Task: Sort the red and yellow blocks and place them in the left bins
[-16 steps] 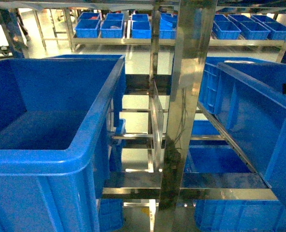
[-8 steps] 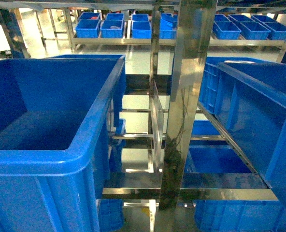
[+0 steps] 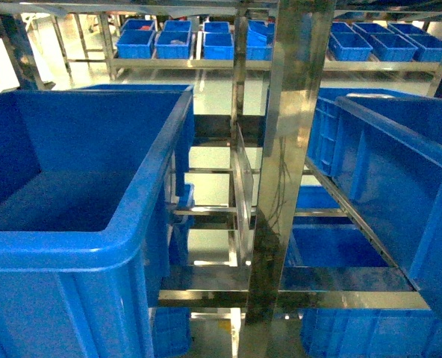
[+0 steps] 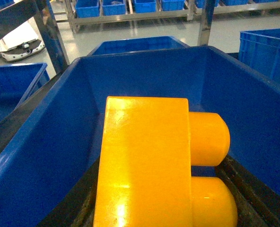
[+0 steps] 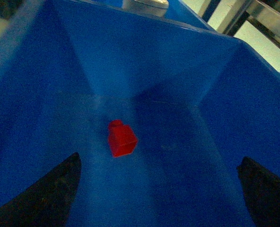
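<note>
From the head camera we see a large blue bin (image 3: 79,186) filling the left side, its inside bare as far as this angle shows. A second blue bin (image 3: 400,186) stands on the right, tilted on a steel rack (image 3: 288,149) that rises between the two. Smaller blue crates (image 3: 176,41) line shelves far behind. Of our arms, only a dark bit of the right gripper shows here, at the right edge. Compared with a second ago this view is almost unchanged: bins and rack sit as before, and only a white shape at the far left edge and the bit of gripper at the right edge look a little different.

At our left wrist, a yellow block (image 4: 149,165) fills the lower middle of the picture. Its long axis runs up and down the frame, and its two round studs point to the right. It hangs above the open mouth of a blue bin (image 4: 59,123), whose visible walls and floor show nothing else inside. The left gripper (image 4: 154,198) is closed on the block, dark fingers (image 4: 246,189) showing at its sides.

At our right wrist, we look down into another deep blue bin (image 5: 215,118). A red block (image 5: 121,138) lies alone on its floor, left of centre, its single stud pointing up the frame and slightly left. The right gripper (image 5: 159,189) is spread wide, its dark fingertips (image 5: 59,184) at the lower corners, well above the block and holding nothing.
</note>
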{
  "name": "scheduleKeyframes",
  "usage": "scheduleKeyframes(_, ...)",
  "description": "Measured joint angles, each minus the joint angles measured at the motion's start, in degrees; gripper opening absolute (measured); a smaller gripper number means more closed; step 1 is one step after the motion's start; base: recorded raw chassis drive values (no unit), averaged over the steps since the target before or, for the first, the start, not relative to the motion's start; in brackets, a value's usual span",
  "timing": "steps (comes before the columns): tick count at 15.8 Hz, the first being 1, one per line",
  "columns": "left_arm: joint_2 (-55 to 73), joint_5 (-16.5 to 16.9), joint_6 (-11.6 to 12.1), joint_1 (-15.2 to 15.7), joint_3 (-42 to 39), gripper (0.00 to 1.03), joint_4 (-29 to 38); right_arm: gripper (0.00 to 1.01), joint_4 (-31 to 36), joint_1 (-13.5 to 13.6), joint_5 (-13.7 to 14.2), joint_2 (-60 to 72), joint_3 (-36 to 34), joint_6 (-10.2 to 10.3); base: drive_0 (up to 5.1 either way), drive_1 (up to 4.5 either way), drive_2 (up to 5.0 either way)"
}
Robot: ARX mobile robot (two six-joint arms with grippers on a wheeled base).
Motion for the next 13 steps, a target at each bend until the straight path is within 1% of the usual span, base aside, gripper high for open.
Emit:
scheduleKeyframes(1,0.0,0.0,0.0,0.0,0.0,0.56,0.0,0.98,-0.7,0.4,-2.4,-6.1,-4.9,1.4,0.0,0.0,0.0)
scheduleKeyframes(3,0.0,0.0,0.0,0.0,0.0,0.56,0.0,0.98,-0.8,0.4,-5.5,-17.9,-13.3,2.9,0.0,0.0,0.0)
scheduleKeyframes(4,0.0,0.0,0.0,0.0,0.0,0.56,0.0,0.98,-1.7,0.7,-6.2,-24.0,-16.9,3.2,0.0,0.0,0.0)
scheduleKeyframes(5,0.0,0.0,0.0,0.0,0.0,0.56,0.0,0.98,-2.6,0.7,-6.8,-29.9,-20.2,3.9,0.0,0.0,0.0)
scheduleKeyframes(6,0.0,0.0,0.0,0.0,0.0,0.56,0.0,0.98,-5.6,0.7,-8.2,-35.9,-22.9,5.4,0.0,0.0,0.0)
scheduleKeyframes(8,0.0,0.0,0.0,0.0,0.0,0.56,0.0,0.98,-12.8,-0.2,-11.8,-50.6,-27.1,10.2,0.0,0.0,0.0)
scheduleKeyframes(9,0.0,0.0,0.0,0.0,0.0,0.56,0.0,0.98,-16.7,-1.0,-12.8,-58.9,-28.5,12.4,0.0,0.0,0.0)
scheduleKeyframes(10,0.0,0.0,0.0,0.0,0.0,0.56,0.0,0.98,-22.5,-2.4,-14.0,-67.5,-31.0,13.9,0.0,0.0,0.0)
scheduleKeyframes(11,0.0,0.0,0.0,0.0,0.0,0.56,0.0,0.98,-33.4,-6.4,-18.8,-79.1,-35.5,14.6,0.0,0.0,0.0)
scheduleKeyframes(12,0.0,0.0,0.0,0.0,0.0,0.56,0.0,0.98,-36.2,-8.2,-20.8,-82.0,-36.3,14.5,0.0,0.0,0.0)
scheduleKeyframes(13,0.0,0.0,0.0,0.0,0.0,0.56,0.0,0.98,-38.5,-9.2,-22.8,-84.5,-36.6,14.4,0.0,0.0,0.0)
